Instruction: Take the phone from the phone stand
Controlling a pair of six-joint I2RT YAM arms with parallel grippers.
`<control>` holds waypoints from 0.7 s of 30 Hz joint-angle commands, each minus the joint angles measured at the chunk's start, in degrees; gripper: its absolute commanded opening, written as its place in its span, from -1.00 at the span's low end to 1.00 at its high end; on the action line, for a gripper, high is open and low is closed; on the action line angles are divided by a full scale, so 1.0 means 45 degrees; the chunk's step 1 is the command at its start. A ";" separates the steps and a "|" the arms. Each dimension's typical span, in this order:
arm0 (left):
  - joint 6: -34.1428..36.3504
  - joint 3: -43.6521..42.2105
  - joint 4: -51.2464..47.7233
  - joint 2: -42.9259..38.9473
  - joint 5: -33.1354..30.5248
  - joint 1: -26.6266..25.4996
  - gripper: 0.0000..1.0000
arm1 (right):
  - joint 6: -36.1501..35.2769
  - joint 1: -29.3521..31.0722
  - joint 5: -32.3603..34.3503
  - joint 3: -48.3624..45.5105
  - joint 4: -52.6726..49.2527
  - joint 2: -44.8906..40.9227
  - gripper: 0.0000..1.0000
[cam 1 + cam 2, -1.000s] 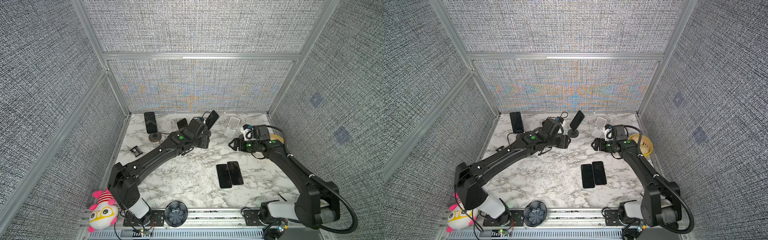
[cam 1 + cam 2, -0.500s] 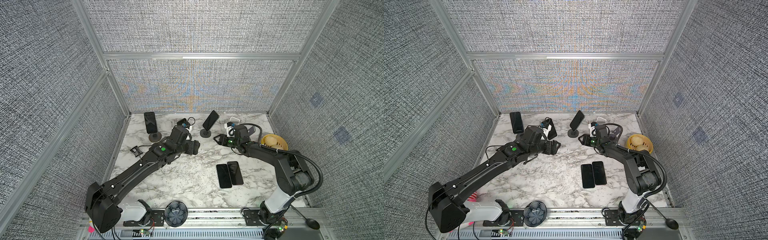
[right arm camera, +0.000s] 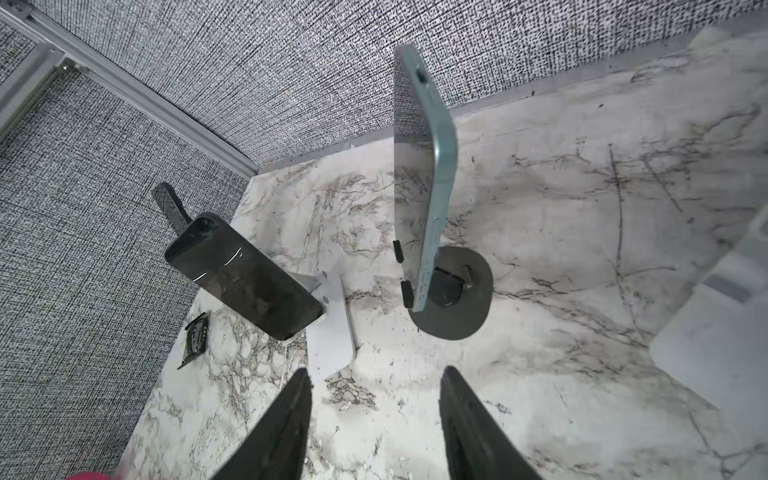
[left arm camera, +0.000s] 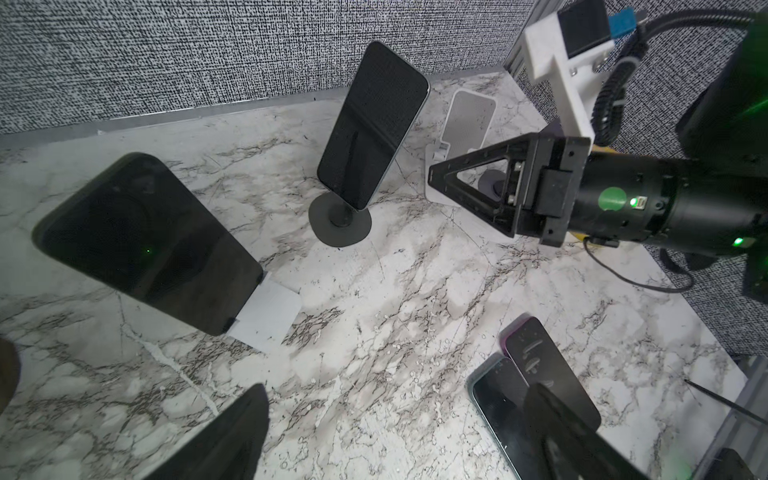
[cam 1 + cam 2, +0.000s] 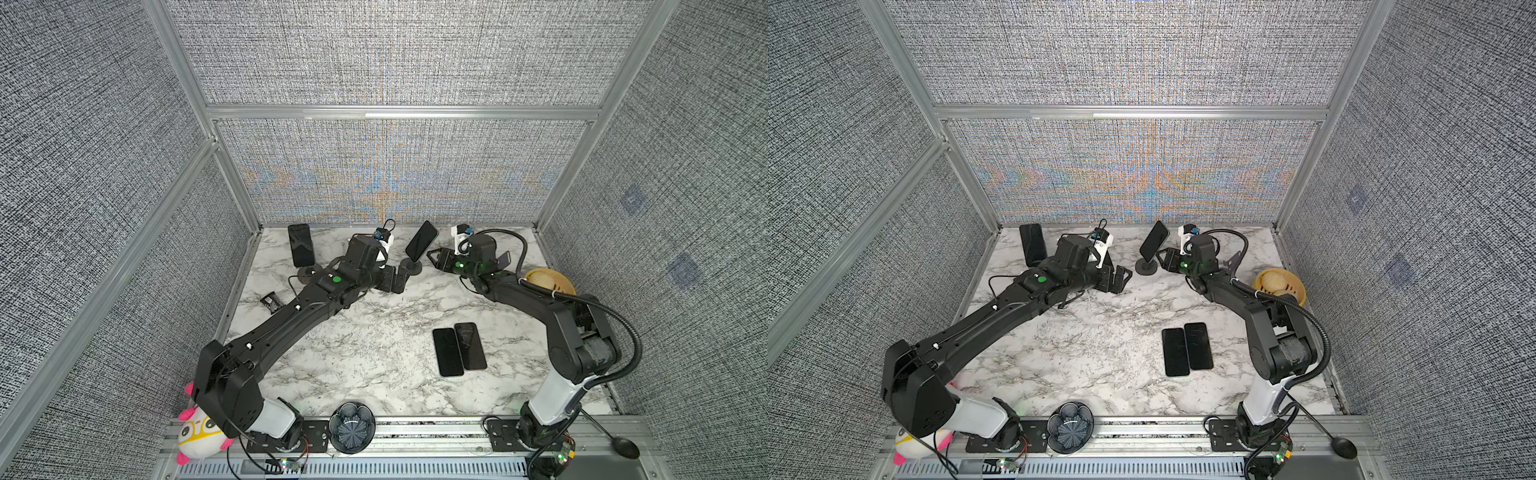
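A teal-edged phone (image 5: 422,246) (image 5: 1154,241) (image 4: 372,124) (image 3: 436,187) leans on a black round-based stand (image 5: 413,268) (image 3: 453,299) near the back wall. My right gripper (image 5: 436,259) (image 5: 1163,259) (image 3: 376,382) sits just right of it, open, with nothing between the fingers. My left gripper (image 5: 399,276) (image 5: 1121,280) (image 4: 395,415) is raised on the stand's left, open wide and empty. A second dark phone (image 4: 145,245) (image 3: 245,278) rests on a white stand (image 3: 332,328); my left arm hides it in both top views. A third phone (image 5: 300,245) stands at the back left.
Two phones (image 5: 457,349) lie flat side by side right of centre. An empty white stand (image 4: 465,124) is behind my right gripper. A tan bowl (image 5: 548,280) sits at the right edge, a small black part (image 5: 270,300) at the left. Fabric walls close three sides.
My right gripper has moved left and back, up to the phone on the round stand, and its jaws have narrowed. My left arm drew back left, then returned beside the stand's base.
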 commanded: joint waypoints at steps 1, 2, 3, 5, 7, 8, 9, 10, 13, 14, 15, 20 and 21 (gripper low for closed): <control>0.0260 0.0002 0.0103 0.0004 0.0257 0.0057 0.93 | -0.0178 -0.0001 -0.0398 0.0048 -0.0710 0.0108 0.06; 0.0176 -0.0099 0.0082 -0.0074 0.0247 0.0060 0.93 | -0.0125 0.0004 -0.0343 -0.0043 -0.0725 0.0106 0.06; 0.0049 -0.0267 0.0099 -0.0209 0.0215 0.0067 0.93 | -0.0095 0.0027 -0.0232 -0.0248 -0.0710 0.0059 0.05; -0.0139 -0.0688 0.0167 -0.0600 0.0147 0.0082 0.93 | -0.0097 0.0104 -0.0056 -0.0650 -0.0656 0.0006 0.02; -0.0286 -0.1211 0.0256 -0.1023 0.0012 0.0075 0.93 | -0.0246 0.0279 0.0166 -0.0983 -0.0537 0.0045 -0.08; -0.0354 -0.1395 0.0275 -0.1198 -0.0063 0.0093 0.93 | -0.0243 0.0353 0.0178 -0.1076 -0.0402 0.0127 -0.18; -0.0420 -0.1555 0.0276 -0.1372 -0.0116 0.0076 0.93 | -0.0175 0.0408 0.0113 -0.1141 -0.0218 0.0248 -0.27; -0.0483 -0.1718 0.0258 -0.1525 -0.0181 0.0094 0.93 | -0.0050 0.0499 0.0062 -0.1197 -0.0002 0.0409 -0.42; -0.0700 -0.2104 0.0363 -0.1998 -0.0321 0.0082 0.93 | 0.0418 0.0685 0.0292 -0.1319 0.0962 0.0895 -0.82; -0.0749 -0.2198 0.0421 -0.2108 -0.0347 0.0090 0.93 | 0.0583 0.0738 0.0429 -0.1317 0.1245 0.1058 -0.91; -0.0790 -0.2289 0.0451 -0.2232 -0.0373 0.0107 0.93 | 0.0818 0.0763 0.0608 -0.1286 0.1567 0.1317 -1.00; -0.0886 -0.2411 0.0394 -0.2484 -0.0440 0.0114 0.93 | 0.1771 0.0818 0.0950 -0.0959 0.2557 0.2443 -1.00; -0.0911 -0.2445 0.0393 -0.2517 -0.0471 0.0114 0.93 | 0.1957 0.0819 0.0940 -0.0888 0.2840 0.2651 -1.00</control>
